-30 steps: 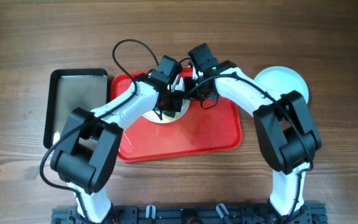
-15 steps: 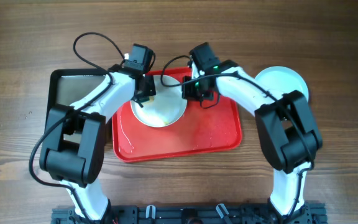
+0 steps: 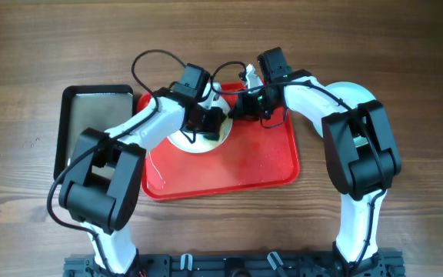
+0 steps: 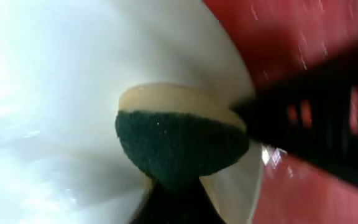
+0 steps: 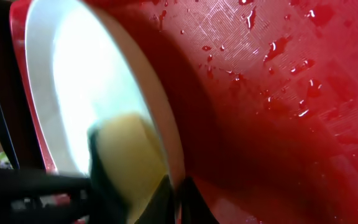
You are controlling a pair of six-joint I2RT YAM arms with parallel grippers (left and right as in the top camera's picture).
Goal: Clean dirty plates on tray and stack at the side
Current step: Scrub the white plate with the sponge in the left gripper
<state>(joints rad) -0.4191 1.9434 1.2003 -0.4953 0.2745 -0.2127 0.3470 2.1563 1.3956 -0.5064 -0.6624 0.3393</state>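
A pale plate (image 3: 198,145) sits on the red tray (image 3: 244,165), near its far left part. In the right wrist view its rim is raised off the wet tray (image 5: 278,93). My left gripper (image 3: 212,121) is shut on a yellow and dark green sponge (image 4: 179,137), pressed against the plate's inner face (image 4: 55,93). My right gripper (image 3: 235,110) is shut on the plate's rim (image 5: 73,74), fingers (image 5: 178,193) either side of the edge. The sponge also shows in the right wrist view (image 5: 126,162). Another pale plate (image 3: 356,92) lies on the table right of the tray, mostly hidden by my right arm.
A black tray with a grey inside (image 3: 91,115) lies left of the red tray. Water drops cover the red tray's floor. Cables loop above both wrists at the far side of the tray.
My left gripper has swung back right with the sponge, from the plate's left edge to its right part. My right gripper has shifted slightly right, still holding the rim.
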